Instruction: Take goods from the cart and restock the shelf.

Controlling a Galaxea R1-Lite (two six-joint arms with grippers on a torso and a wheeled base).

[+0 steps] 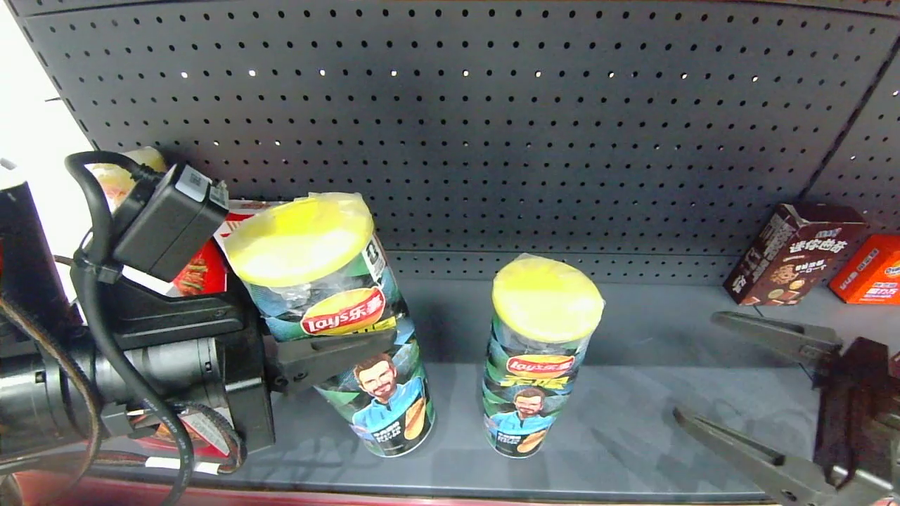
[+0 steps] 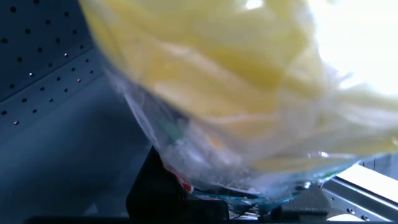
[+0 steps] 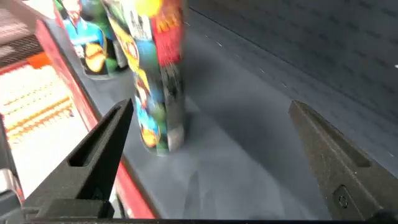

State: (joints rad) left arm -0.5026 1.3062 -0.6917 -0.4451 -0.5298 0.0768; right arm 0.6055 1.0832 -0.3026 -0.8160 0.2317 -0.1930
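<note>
head view: the left gripper [image 1: 351,330] is clamped around a tilted chip can [image 1: 330,302], one dark finger [image 1: 337,355] crossing the can's front. the can leans toward the robot's left, its yellow lid [image 1: 299,239] under clear wrap, its base low at the front of the grey shelf [image 1: 633,422]; whether the base bears on the shelf cannot be told. just beside it, on the robot's right and apart from it, a second can [image 1: 538,358] stands upright. behind both rises the perforated back panel [image 1: 492,140].

red-and-white packs [image 1: 200,274] and another yellow-topped can [image 1: 119,176] sit behind the left arm, mostly covered by it. far to the right, against the panel, a brown box [image 1: 794,253] leans beside an orange box [image 1: 868,270] that the frame cuts off.

the right gripper [image 1: 696,365] hangs over bare shelf well apart from the upright can, fingers spread wide and holding nothing.

in the left wrist view the wrapped lid [image 2: 249,81] is a close yellow blur that hides most of the can's body.

in the right wrist view the spread gripper [image 3: 211,109] faces the shelf, both cans [image 3: 155,81] off to one side and smeared; the red shelf edge [image 3: 93,106] runs below them, with orange-and-white goods [image 3: 31,106] beyond that are hard to make out.
</note>
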